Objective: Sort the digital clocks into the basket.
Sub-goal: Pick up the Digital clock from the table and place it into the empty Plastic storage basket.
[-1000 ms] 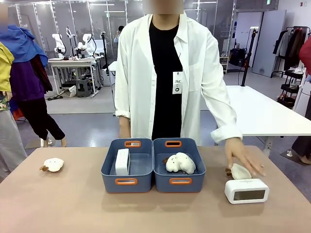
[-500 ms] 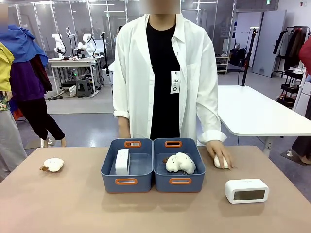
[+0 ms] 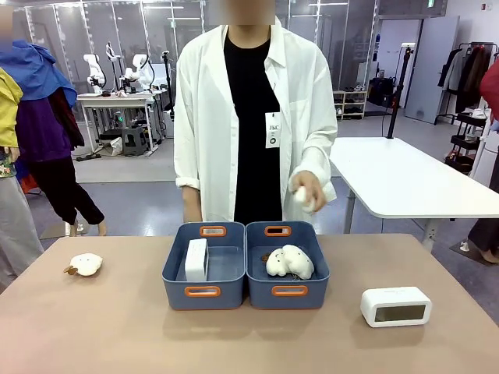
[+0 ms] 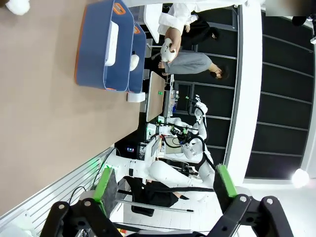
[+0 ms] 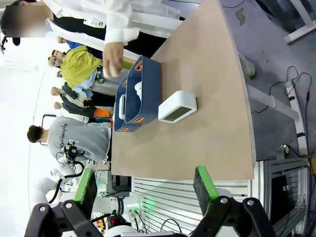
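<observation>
Room: open lab hall, glass partitions at the back, a white table (image 3: 413, 183) behind the person on my right.
Worktop: tan worktop (image 3: 109, 327), seen from my side in the front cam.
Person: the person (image 3: 249, 117) stands at the far edge in a white coat over a black top, badge on the chest.
Hand: one hand (image 3: 310, 185) is raised at about waist height, above the far edge, closed round a small plush (image 3: 299, 196). It's white; can't tell more.
Basket: blue basket (image 3: 176, 287) w/ orange handle slots, mid worktop, the left one of a pair.
Other bin: matching blue bin (image 3: 315, 287), touching the basket's right side.
Clock 1: first clock (image 3: 196, 259), white, stands on edge inside the basket near its left wall. I can't see its face.
Clock 2: second clock (image 3: 395, 306) sits upright on the bare worktop, right of the bins and well apart from them, grey-green LCD facing me.
Plush in bin: two fluffy plush toys (image 3: 289, 262), white w/ brown bits, lie in the blue bin.
Loose plush: another plush (image 3: 85, 264) lies at the worktop's far left, well apart from the basket.
Left claw: left claw (image 4: 165, 182) is spread wide w/ nothing btwn the green pads, off the worktop.
Right claw: right claw (image 5: 144, 187) is also spread wide and empty, w/ the second clock far ahead in its cam.
</observation>
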{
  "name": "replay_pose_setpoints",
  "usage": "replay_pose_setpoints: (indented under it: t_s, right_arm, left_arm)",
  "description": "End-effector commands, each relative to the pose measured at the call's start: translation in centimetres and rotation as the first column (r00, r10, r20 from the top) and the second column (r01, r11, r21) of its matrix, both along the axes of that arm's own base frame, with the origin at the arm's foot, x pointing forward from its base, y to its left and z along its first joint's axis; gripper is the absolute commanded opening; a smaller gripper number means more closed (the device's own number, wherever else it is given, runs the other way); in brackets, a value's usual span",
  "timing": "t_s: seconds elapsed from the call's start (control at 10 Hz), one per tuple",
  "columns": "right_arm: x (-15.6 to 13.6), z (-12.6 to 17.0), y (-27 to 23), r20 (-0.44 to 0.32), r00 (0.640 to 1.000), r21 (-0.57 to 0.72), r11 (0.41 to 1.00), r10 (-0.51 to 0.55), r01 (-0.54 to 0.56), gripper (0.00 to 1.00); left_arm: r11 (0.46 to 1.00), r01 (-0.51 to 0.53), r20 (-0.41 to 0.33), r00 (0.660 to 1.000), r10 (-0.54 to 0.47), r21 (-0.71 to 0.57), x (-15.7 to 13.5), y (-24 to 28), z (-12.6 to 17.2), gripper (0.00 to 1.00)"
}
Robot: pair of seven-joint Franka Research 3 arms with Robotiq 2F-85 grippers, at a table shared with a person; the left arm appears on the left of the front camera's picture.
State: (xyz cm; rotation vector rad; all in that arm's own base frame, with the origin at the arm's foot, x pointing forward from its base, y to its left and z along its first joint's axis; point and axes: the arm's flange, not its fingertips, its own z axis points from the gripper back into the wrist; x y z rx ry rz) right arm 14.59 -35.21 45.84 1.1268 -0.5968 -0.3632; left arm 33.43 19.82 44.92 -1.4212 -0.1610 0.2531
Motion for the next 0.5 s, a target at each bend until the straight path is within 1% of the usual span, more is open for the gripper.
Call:
replay_pose_setpoints:
  t_s: [0.0, 0.1, 0.2, 0.3, 0.4]
  right_arm:
    - [0.0, -0.1, 0.0, 0.001, 1.0, 0.001, 1.0, 0.0, 0.0, 1.0]
    - [0.8, 1.3, 2.2, 0.078, 0.992, -0.126, 0.988, 0.1, -0.09, 1.0]
    - [1.6, 2.7, 4.2, 0.103, 0.975, -0.255, 0.952, 0.199, -0.168, 1.0]
    - [2.9, 4.0, 6.3, 0.12, 0.94, -0.44, 0.866, 0.32, -0.239, 1.0]
    - [4.5, 4.9, 8.4, 0.096, 0.89, -0.606, 0.736, 0.445, -0.303, 1.0]
  left_arm:
    - [1.0, 0.009, 0.002, 1.0, -0.009, 0.01, -0.5, 0.2, 0.0, 1.0]
    - [1.0, 0.009, 0.002, 1.0, -0.009, 0.01, -0.5, 0.2, 0.0, 1.0]
    - [1.0, 0.009, 0.002, 1.0, -0.009, 0.01, -0.5, 0.2, 0.0, 1.0]
    - [1.0, 0.009, 0.002, 1.0, -0.009, 0.01, -0.5, 0.2, 0.0, 1.0]
    - [1.0, 0.009, 0.002, 1.0, -0.009, 0.01, -0.5, 0.2, 0.0, 1.0]
